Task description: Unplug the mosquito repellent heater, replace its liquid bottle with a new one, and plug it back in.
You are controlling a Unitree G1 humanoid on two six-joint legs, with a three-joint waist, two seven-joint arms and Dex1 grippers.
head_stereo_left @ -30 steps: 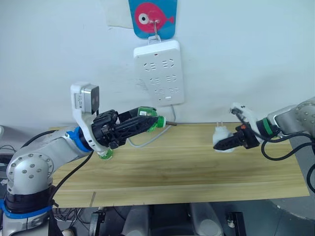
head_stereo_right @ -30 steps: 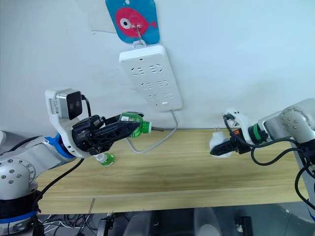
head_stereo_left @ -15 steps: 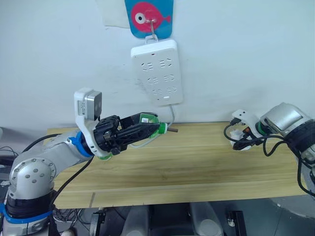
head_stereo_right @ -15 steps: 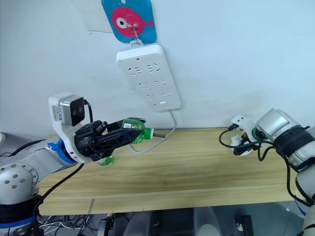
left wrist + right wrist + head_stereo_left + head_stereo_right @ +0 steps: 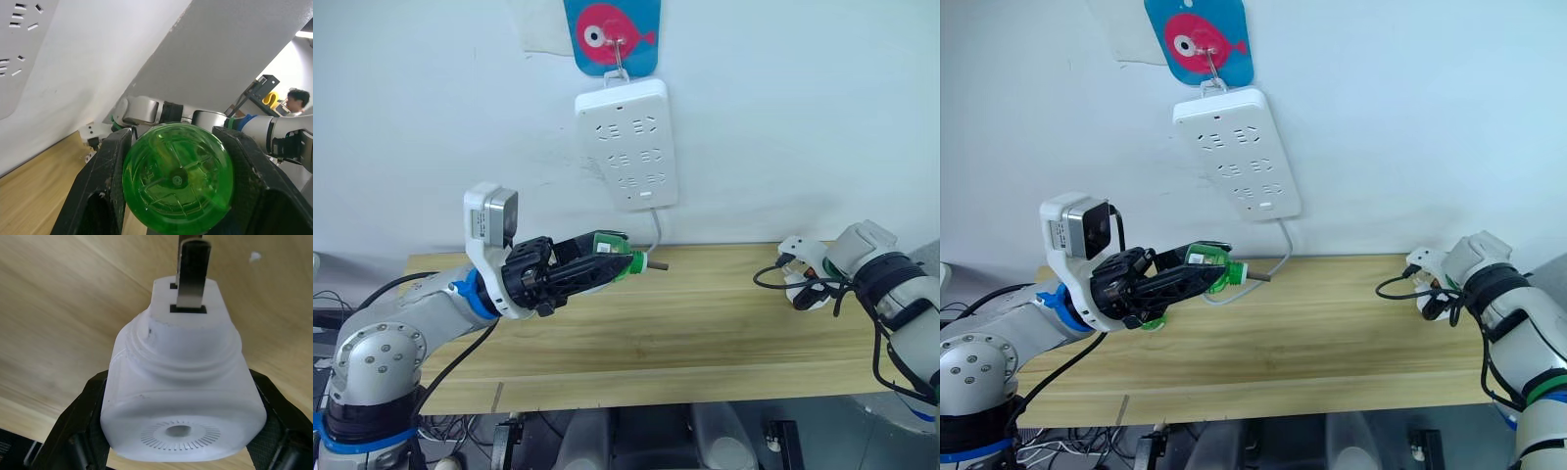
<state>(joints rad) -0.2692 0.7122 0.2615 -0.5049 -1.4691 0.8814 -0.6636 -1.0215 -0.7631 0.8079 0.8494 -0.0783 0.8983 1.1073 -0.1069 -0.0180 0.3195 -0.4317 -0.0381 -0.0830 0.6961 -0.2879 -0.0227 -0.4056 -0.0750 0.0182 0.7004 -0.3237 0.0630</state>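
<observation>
Matt white plastic heater (image 5: 181, 396), metal prongs (image 5: 192, 271); glossy translucent green bottle (image 5: 177, 179); pale wood-grain table (image 5: 705, 323)

Silver-grey arm shells dotted with round screws, a blue ring at the left wrist — green at the right. Black fingers (image 5: 110, 186), black looping cables, a white camera bracket on each wrist.

Even, bright room light; soft shadows on the wall (image 5: 803, 117). The left wrist view's background looks slightly blurred.
</observation>
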